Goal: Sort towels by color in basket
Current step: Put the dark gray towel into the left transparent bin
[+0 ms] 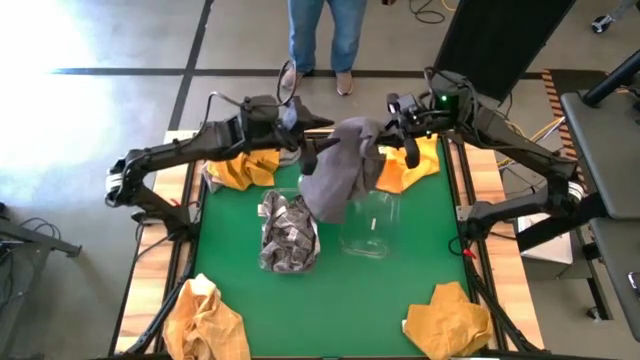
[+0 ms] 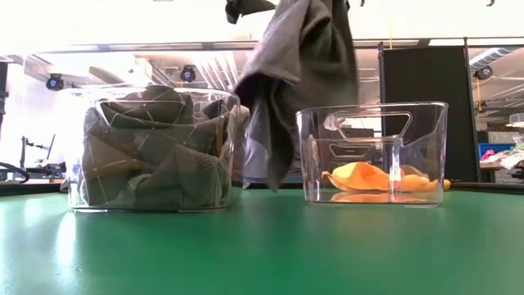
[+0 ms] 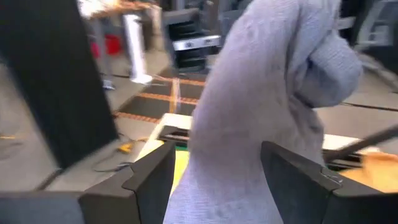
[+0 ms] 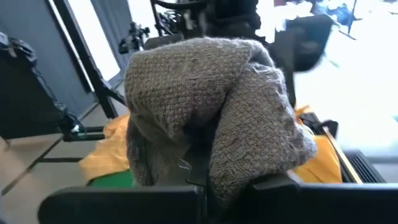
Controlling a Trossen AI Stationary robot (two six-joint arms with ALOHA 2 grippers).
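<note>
Here the left gripper (image 1: 318, 152) is open around one grey towel (image 1: 340, 172) and the right gripper is clamped on it, holding it up between them above the table's far middle. The cloth hangs over the gap between two clear baskets. The left basket (image 2: 151, 147) is stuffed with grey towels (image 2: 147, 139); the right basket (image 2: 372, 152) holds nothing. Mustard towels lie at the table's corners, one near each arm (image 1: 245, 168) (image 1: 412, 165).

A lab: concrete floor (image 1: 90, 40), green test table (image 1: 400, 280), cables.
</note>
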